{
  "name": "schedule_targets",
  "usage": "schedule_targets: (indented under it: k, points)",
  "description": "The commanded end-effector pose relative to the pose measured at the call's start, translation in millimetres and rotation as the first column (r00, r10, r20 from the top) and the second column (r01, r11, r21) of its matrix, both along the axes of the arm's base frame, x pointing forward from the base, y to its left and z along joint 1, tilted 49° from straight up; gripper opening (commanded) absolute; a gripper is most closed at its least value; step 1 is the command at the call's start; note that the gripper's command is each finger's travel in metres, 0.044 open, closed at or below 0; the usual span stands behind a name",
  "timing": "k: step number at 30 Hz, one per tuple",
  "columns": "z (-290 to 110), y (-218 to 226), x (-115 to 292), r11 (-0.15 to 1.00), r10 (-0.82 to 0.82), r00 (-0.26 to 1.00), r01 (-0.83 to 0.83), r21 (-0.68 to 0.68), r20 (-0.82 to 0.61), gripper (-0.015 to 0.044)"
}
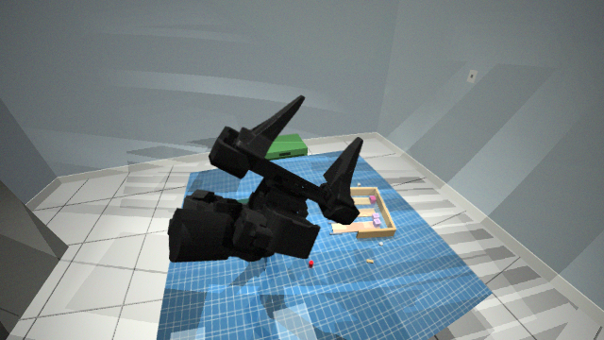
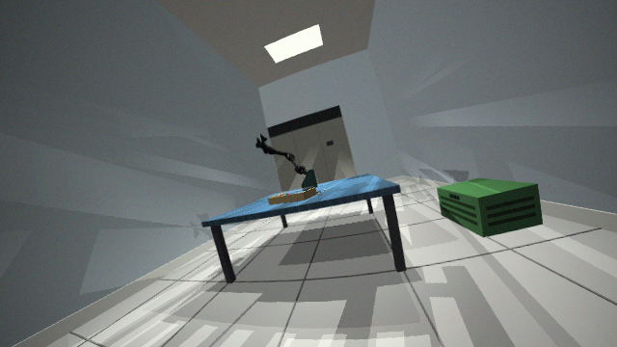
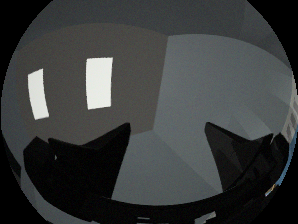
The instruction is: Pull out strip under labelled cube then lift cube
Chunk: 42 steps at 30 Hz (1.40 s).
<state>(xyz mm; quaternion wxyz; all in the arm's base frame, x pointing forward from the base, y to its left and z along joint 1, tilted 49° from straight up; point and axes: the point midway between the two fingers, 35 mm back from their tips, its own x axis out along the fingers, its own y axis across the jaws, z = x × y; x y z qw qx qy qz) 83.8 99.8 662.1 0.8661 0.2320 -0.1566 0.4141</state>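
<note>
My gripper (image 1: 329,119) (image 2: 261,142) (image 3: 169,127) is open and empty, raised high above the table with its fingers pointing upward. It is close to the top camera and hides part of the mat. In the wrist view I see mostly walls and ceiling lights. A wooden tray (image 1: 388,215) (image 2: 291,197) lies on the blue mat (image 1: 330,288), to the right of and below the gripper. Tan strips lie inside it; the nearest strip (image 1: 346,229) sticks out to the left. Small pink cubes (image 1: 373,198) (image 1: 377,219) rest on the strips near the tray's right wall. I cannot make out any label.
A green box (image 1: 285,146) (image 2: 489,204) stands on the floor beyond the table (image 2: 357,188). A small red ball (image 1: 310,263), a tan bit (image 1: 370,261) and a white bit (image 1: 380,244) lie on the mat in front of the tray.
</note>
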Motion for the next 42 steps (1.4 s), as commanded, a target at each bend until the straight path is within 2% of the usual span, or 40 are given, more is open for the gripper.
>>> schedule_targets:
  k: [1,6,12,18,23,27,32,37,42]
  points:
    - [-9.5,-27.7,60.2,0.996,-0.071,0.997,0.072,0.060,-0.016,0.0400]
    - [-42.0,-56.3,142.8,0.974,-0.194,0.979,0.201,0.109,-0.068,0.0400]
    - [-107.9,-74.1,232.0,0.924,-0.354,0.920,0.371,0.088,-0.167,0.0400]
    - [-194.6,-75.6,301.7,0.851,-0.517,0.821,0.524,-0.042,-0.243,0.0400]
    - [-278.1,-68.7,339.1,0.763,-0.646,0.713,0.609,-0.215,-0.273,0.0400]
    - [-350.0,-60.7,353.7,0.667,-0.741,0.619,0.637,-0.385,-0.261,0.0400]
    - [-438.0,-51.5,351.4,0.510,-0.838,0.512,0.610,-0.606,-0.189,0.0400]
    - [-523.0,-47.5,326.2,0.289,-0.899,0.435,0.509,-0.810,-0.048,0.0400]
    - [-592.1,-53.0,282.7,0.017,-0.900,0.412,0.355,-0.935,0.140,0.0400]
